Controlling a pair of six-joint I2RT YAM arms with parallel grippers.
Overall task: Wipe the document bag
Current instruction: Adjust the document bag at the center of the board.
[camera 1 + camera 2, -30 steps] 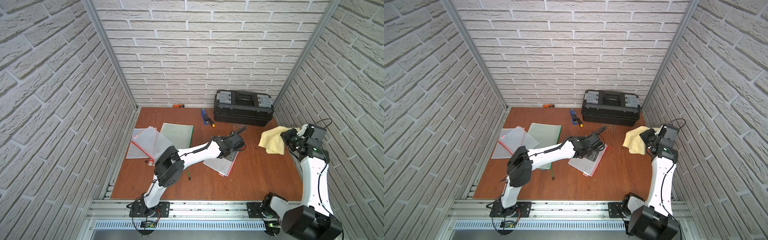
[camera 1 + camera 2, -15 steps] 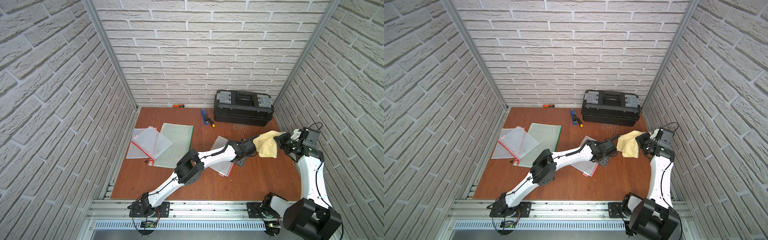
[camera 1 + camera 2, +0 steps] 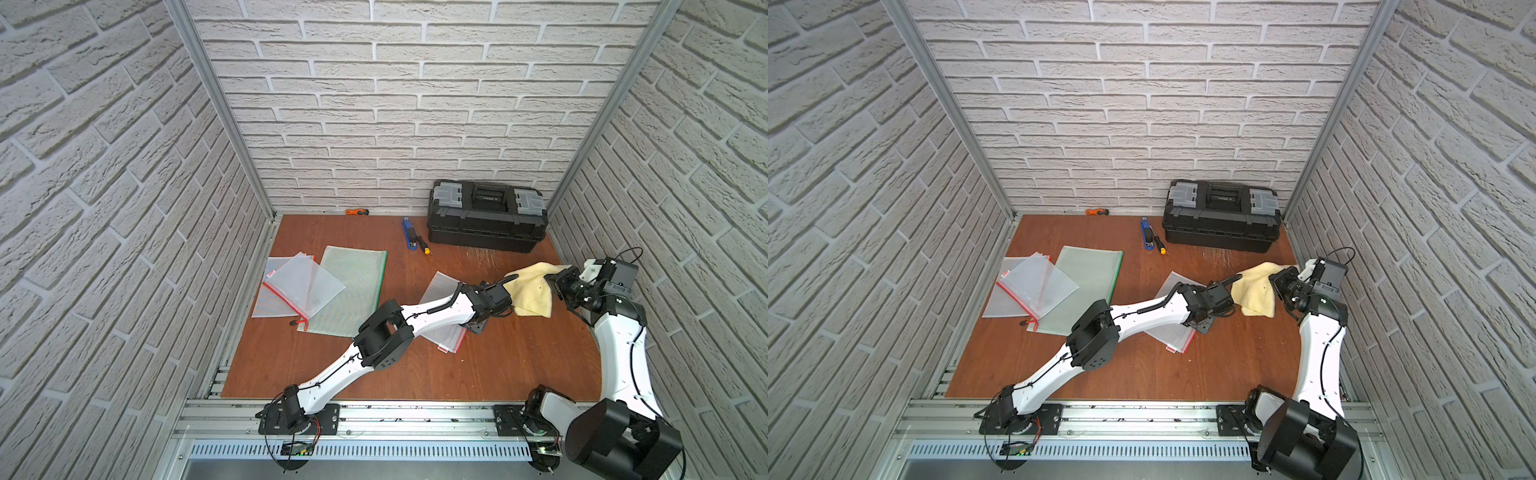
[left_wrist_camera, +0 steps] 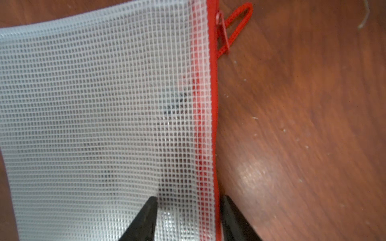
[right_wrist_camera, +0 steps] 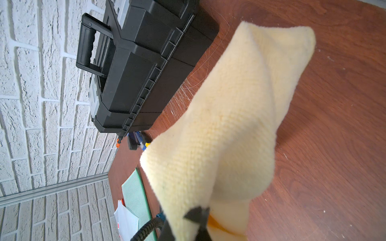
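Bright even light, soft shadows, bowed edges, slightly blurred document bag [image 4: 100, 108] close-up.

The document bag [image 4: 104, 104] is glossy gridded plastic, the cloth [image 5: 229, 125] soft-napped.

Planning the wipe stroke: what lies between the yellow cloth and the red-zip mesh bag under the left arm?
In both top views, just the left arm's wrist and bare table separate the yellow cloth from the red-zip mesh bag.

document bag [image 3: 439, 287] lies centrally, cloth [image 3: 534, 291] right of it, toolbox [image 3: 486, 218] behind, other bags [image 3: 309, 286] left.
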